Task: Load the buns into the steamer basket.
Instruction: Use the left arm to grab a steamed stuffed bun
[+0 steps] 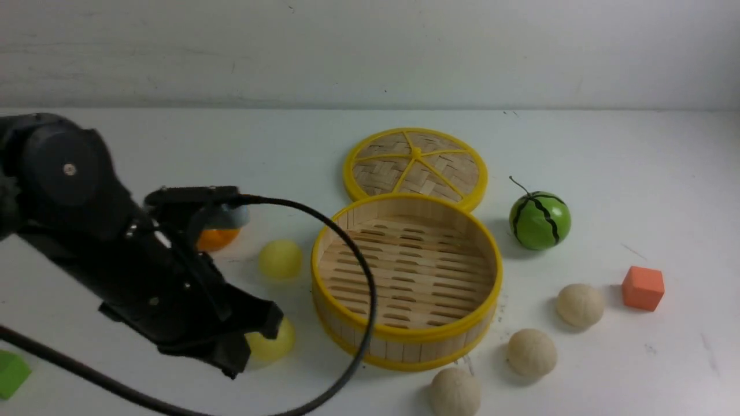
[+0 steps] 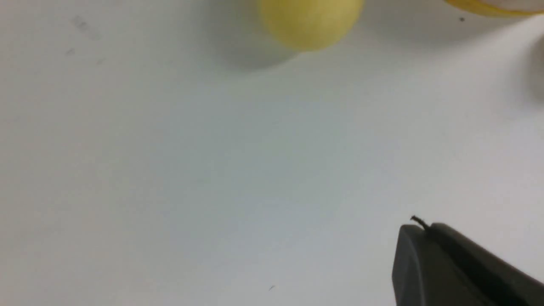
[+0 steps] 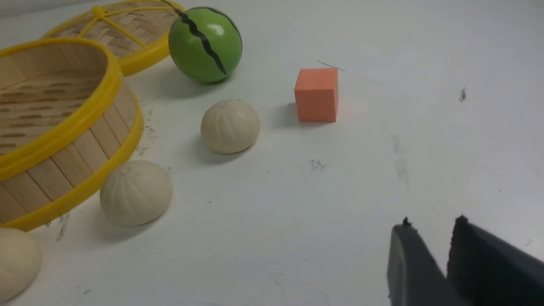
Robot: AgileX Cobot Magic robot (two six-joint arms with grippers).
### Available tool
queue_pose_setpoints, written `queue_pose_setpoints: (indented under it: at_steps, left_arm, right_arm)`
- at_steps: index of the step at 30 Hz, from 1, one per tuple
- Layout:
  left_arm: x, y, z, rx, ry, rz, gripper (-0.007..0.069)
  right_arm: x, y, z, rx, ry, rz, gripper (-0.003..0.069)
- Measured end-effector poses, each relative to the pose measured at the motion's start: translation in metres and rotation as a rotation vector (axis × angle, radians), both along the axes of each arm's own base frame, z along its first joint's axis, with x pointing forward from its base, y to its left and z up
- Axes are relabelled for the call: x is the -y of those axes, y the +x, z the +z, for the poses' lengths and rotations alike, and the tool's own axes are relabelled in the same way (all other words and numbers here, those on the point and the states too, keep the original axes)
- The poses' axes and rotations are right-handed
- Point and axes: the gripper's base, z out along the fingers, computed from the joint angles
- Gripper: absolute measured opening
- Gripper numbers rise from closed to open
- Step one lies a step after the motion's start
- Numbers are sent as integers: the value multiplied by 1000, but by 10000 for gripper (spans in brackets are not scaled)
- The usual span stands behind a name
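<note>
The steamer basket stands empty mid-table. Two smooth pale yellow buns lie to its left: one further back, one near the front and partly hidden behind my left gripper. That gripper is shut and empty; in the left wrist view its tip is short of a yellow bun. Three pleated beige buns lie to the basket's right and front. My right gripper is out of the front view; its jaws are nearly together, holding nothing, well apart from the beige buns.
The woven lid lies behind the basket. A green watermelon ball and an orange cube sit to the right. An orange tangerine is partly hidden behind my left arm. A green block is at the left edge.
</note>
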Motion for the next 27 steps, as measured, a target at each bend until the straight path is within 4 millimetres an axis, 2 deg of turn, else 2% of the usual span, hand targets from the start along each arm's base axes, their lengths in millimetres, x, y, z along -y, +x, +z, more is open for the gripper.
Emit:
queue_pose_setpoints:
  at_steps: [1,2,4,9,12,15,17,18,19,21,27]
  left_arm:
    - [19,6,0,10,31,-50,-13]
    - [26,10,-1,19,53,-67,-13]
    - [30,16,-2,27,76,-72,-13]
    - [42,51,-25,35,186,-94,-13]
    - [46,61,-33,28,214,-97,-7]
    - [44,74,-38,24,226,-63,46]
    - [37,84,-39,14,231,-29,122]
    - [36,84,-39,14,230,-25,134]
    - [32,87,-39,10,232,-14,183]
    - [31,89,-41,10,232,-11,235]
    - [35,93,-56,-15,242,-19,283]
  right_arm:
    - [0,0,0,0,0,0,153]
    - [0,0,0,0,0,0,155]
    - [0,0,0,0,0,0,156]
    - [0,0,0,0,0,0,165]
    - [0,0,0,0,0,0,167]
    - [0,0,0,0,0,0,171]
    - [0,0,0,0,0,0,175]
    - [0,0,0,0,0,0,176]
    - [0,0,0,0,0,0,178]
    - [0,0,0,0,0,0,180]
    - [0,0,0,0,1,0,186]
